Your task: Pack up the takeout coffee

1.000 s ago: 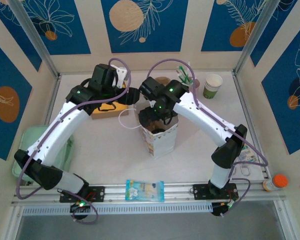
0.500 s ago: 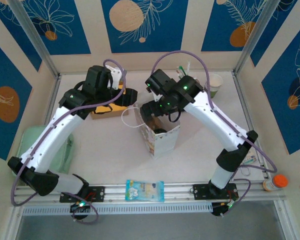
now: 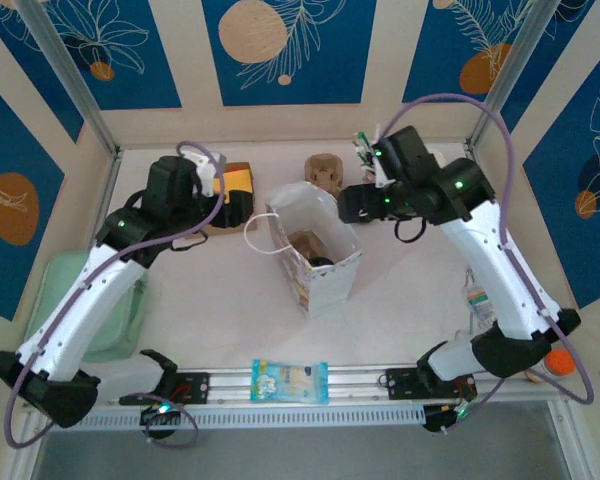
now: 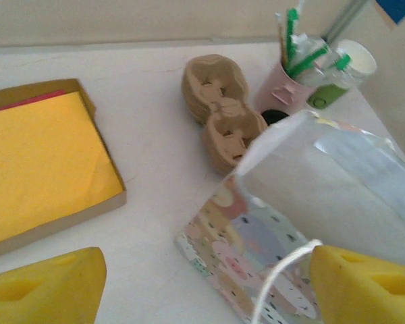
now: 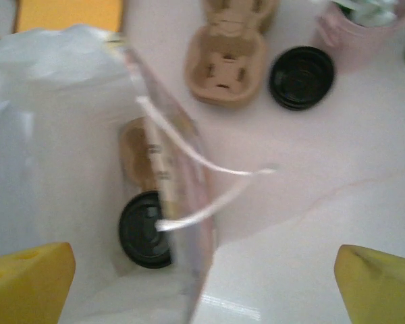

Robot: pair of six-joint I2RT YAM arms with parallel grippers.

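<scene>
1. White tabletop (image 3: 220, 300), walled in by blue panels printed with leaves and circles, carries everything, and my two arms reach in from the 6 o'clock edge.
2. A patterned paper bag (image 3: 320, 262) stands upright near the middle with its mouth open. Its white cord handle loops out toward 9 o'clock.
3. My left gripper (image 3: 236, 207) hovers at the bag's 10 o'clock, released wide and grasping nothing. On my left wrist camera its yellow pads (image 4: 47, 283) sit in the lower corners, with the bag's cord close by the right-hand one.
4. My right gripper (image 3: 352, 203) hangs at the bag's 1 o'clock, also spread fully and empty. My right wrist camera looks down past its pads (image 5: 27, 280) into the bag.
5. An unlidded white-and-green paper cup stands upright at the far edge of the table, roughly 1 o'clock from the bag. It is just beside the pink utensil cup (image 4: 287, 88), on that cup's 3 o'clock side, and I cannot tell whether the two touch.
6. A cardboard cup carrier (image 3: 323, 170) lies at the bag's 12 o'clock, and a black round lid (image 5: 302, 77) rests on the table between it and the pink cup.
7. Inside the bag sits the takeout coffee, black-lidded in its brown (image 5: 138, 158) carrier.
8. A shallow cardboard box of yellow paper (image 4: 40, 162) sits at the bag's 10 o'clock, a mint-green tray (image 3: 130, 310) at 8 o'clock, and a blue snack packet (image 3: 289, 381) on the rail at 6 o'clock.
</scene>
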